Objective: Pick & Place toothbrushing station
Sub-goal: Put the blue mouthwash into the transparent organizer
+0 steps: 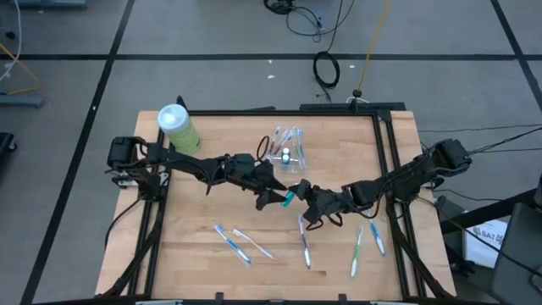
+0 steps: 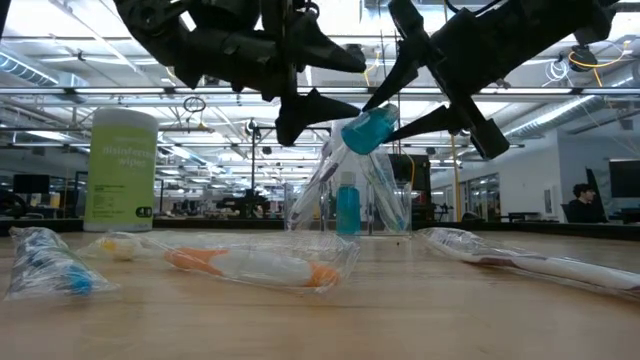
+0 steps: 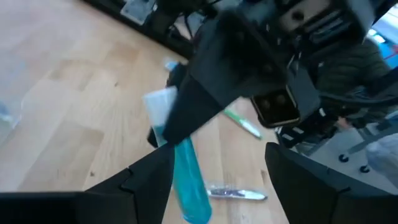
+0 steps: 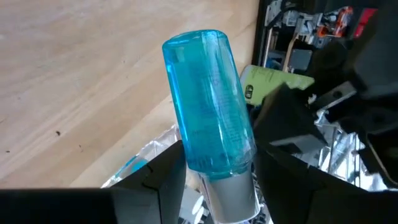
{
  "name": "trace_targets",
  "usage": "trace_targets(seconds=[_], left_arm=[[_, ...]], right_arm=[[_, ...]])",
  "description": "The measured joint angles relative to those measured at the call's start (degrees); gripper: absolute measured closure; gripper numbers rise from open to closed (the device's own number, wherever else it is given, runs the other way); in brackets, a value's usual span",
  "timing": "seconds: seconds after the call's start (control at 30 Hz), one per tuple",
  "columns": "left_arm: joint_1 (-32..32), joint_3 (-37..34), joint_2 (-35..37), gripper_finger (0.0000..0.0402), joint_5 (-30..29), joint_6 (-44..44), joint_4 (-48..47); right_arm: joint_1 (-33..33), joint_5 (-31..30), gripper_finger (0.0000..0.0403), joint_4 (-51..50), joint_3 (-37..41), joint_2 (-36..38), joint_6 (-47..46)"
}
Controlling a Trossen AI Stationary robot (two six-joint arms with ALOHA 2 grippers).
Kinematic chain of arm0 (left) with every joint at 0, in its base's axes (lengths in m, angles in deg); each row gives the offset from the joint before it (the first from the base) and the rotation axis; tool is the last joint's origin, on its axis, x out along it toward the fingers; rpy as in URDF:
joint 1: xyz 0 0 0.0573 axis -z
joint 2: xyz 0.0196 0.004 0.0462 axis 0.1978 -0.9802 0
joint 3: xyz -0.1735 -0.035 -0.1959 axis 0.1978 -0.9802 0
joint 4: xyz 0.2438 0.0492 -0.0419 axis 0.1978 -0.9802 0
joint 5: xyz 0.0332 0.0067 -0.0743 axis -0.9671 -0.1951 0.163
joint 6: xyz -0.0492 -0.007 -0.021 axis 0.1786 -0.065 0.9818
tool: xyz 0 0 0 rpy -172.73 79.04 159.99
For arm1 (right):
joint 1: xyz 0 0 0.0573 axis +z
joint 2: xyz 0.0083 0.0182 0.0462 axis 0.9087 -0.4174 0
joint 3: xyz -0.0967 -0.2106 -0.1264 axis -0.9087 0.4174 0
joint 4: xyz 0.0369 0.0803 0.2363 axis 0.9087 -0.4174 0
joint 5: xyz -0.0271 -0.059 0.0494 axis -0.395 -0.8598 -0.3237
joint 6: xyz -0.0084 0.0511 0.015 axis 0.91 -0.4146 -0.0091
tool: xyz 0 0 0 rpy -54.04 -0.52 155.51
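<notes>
A small blue tube [image 1: 289, 199] with a white cap hangs in the air over the middle of the table, between my two grippers. My right gripper [image 1: 303, 196] is shut on it. My left gripper [image 3: 219, 155] stands open, one finger on either side of the tube's blue end [image 3: 191, 183]. Just beyond them stands a clear plastic cup [image 1: 288, 151] on its base, holding several wrapped toothbrushes and another blue tube [image 2: 348, 208]. My right gripper pinches the tube at its white cap end [image 4: 229, 190] between its two fingers. The blue body [image 4: 208, 106] sticks out past the fingertips, along the fingers. The tube is lifted clear of the table and tilted [image 2: 368, 130]. My left gripper: whether a finger touches the tube, I cannot tell.
A big light-green bottle [image 1: 178, 127] with a white cap stands at the far left. Wrapped toothbrushes lie on the near half of the table [image 1: 233, 241] [image 1: 303, 241] [image 1: 357, 250] [image 1: 377, 237]. Black frame rails [image 1: 388, 161] run along the table's sides.
</notes>
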Motion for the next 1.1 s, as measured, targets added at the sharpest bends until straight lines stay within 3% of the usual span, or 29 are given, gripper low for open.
trace_targets(seconds=[0.2,0.9,1.1], left_arm=[[0.3,0.0,0.0,0.0151,-6.3,0.5,-4.9],[0.0,0.0,0.0,0.0158,-6.7,0.3,-5.9],[-0.1,0.0,0.0,0.0165,-10.1,0.5,-7.4]], right_arm=[[-1.8,2.4,0.0232,3.2,0.0,0.0,0.6],[-5.9,2.2,0.0232,6.8,0.0,0.0,5.9],[-5.9,2.2,0.0232,7.1,0.0,0.0,5.9]])
